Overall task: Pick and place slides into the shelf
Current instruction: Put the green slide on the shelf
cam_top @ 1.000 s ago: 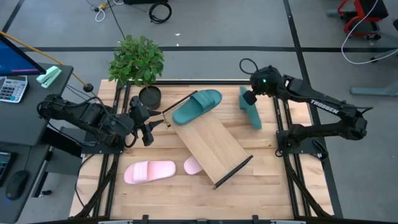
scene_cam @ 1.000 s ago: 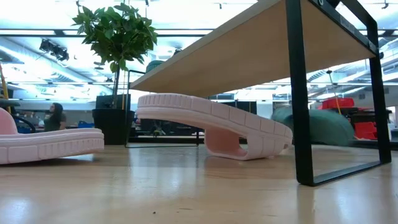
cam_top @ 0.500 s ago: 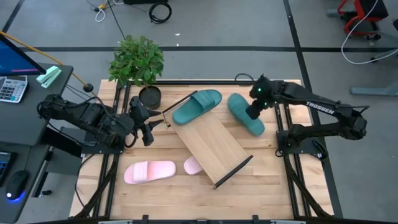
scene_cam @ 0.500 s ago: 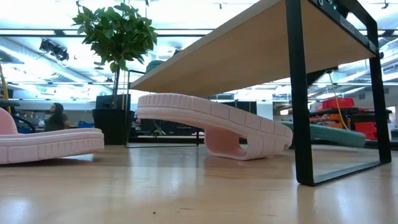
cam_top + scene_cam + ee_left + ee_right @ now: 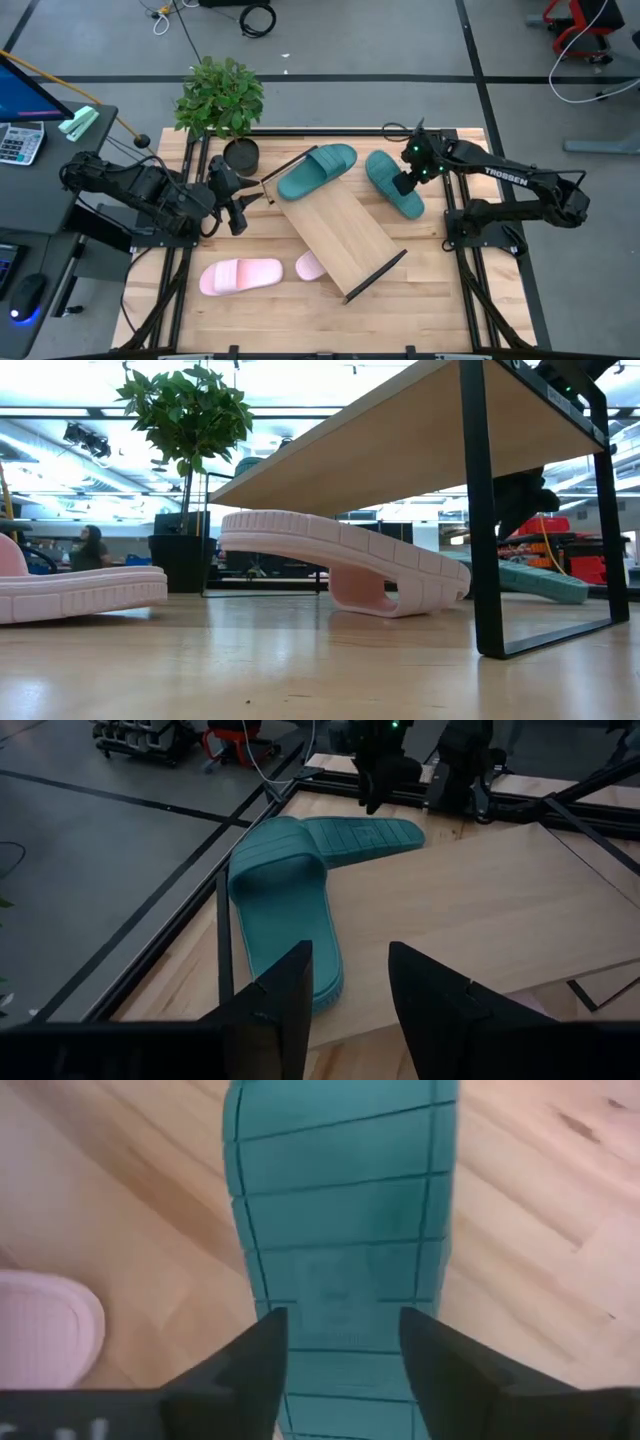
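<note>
While the right tool [image 5: 402,186] hovers directly above a teal slide [image 5: 393,183] lying sole-up on the desk [image 5: 440,300], its 2 fingers [image 5: 250,1370] stand apart with the ribbed sole between and below them, gripping nothing. That slide rests tilted near the desk's far right part, just beside the raised end of the shelf [image 5: 340,235], apart from it.

The shelf is a light wood board with black end bars, lying diagonally across the middle of the desk. A second teal slide [image 5: 315,170] lies strap-up at the shelf's far end, partly on the board and overhanging its edge. From the left wrist camera both teal slides show, the nearer one [image 5: 285,905] on the board's corner and the farther one [image 5: 365,837] beyond it under the right arm.

1 pink slide [image 5: 240,276] lies on the desk at the near left, clear of the shelf. Another pink slide [image 5: 309,266] is partly tucked under the shelf's near side; the low view shows it [image 5: 345,565] tilted beneath the board.

The left tool [image 5: 238,215] waits over the desk's left side, close to the shelf's far corner, its fingers [image 5: 275,1010] moderately apart and empty.

A potted plant [image 5: 220,100] stands at the desk's far left corner
</note>
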{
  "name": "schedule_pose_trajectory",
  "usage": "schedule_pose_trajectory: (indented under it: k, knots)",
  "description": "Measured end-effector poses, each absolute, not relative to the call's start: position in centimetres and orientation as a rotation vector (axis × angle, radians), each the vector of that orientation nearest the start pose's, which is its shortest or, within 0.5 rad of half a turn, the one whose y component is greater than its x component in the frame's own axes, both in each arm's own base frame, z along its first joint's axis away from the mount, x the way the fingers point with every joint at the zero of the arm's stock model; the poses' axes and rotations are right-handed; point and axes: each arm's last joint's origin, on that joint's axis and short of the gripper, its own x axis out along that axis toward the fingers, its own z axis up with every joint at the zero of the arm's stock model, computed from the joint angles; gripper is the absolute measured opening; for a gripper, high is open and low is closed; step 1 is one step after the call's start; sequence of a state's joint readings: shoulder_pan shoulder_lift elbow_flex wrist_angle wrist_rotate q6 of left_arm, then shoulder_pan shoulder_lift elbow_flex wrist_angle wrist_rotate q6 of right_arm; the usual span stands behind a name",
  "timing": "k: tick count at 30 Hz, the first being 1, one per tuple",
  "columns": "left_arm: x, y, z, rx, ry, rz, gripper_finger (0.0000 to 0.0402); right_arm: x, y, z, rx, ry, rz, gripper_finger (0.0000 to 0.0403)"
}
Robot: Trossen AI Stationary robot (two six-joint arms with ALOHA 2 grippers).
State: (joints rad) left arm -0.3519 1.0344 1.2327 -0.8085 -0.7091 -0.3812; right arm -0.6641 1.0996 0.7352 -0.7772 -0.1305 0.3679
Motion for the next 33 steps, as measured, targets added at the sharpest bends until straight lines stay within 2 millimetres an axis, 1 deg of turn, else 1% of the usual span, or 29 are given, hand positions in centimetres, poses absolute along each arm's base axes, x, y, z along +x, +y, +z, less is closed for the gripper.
schedule_pose_trajectory:
  k: [4,6,8,12,14,19,25,29,33]
  knots:
    - [18.2,-4.7,38.6,-0.059,0.452,0.438,0.0142,15.2,-12.4,22.6,0.808,0.901,-0.657,0.0227]
    - [18.2,-4.7,38.6,-0.06,0.452,0.438,0.0144,15.2,-12.7,23.0,0.844,0.868,-0.63,0.0228]
    - [18.2,-4.7,38.6,-0.059,0.452,0.438,0.0144,15.5,-12.4,23.2,0.835,0.861,-0.585,0.0227]
    - [18.2,-4.7,38.6,-0.059,0.452,0.438,0.0139,16.6,-10.7,23.2,0.68,0.922,-0.467,0.0218]
    - [18.2,-4.7,38.6,-0.059,0.452,0.438,0.0138,17.2,-9.7,23.2,0.606,0.956,-0.437,0.0214]
    - [18.2,-4.7,38.6,-0.058,0.454,0.438,0.0143,18.2,-7.5,23.1,0.445,1.004,-0.467,0.0216]
    - [18.1,-4.6,38.5,-0.05,0.465,0.44,0.0148,19.1,-4.9,23.0,0.272,1.025,-0.518,0.023]
    - [18.1,-4.6,38.5,-0.047,0.47,0.441,0.0144,19.2,-3.4,22.4,0.221,1.038,-0.531,0.024]
    - [18.1,-4.6,38.5,-0.047,0.471,0.441,0.014,18.8,-2.1,21.3,0.24,1.071,-0.526,0.0245]
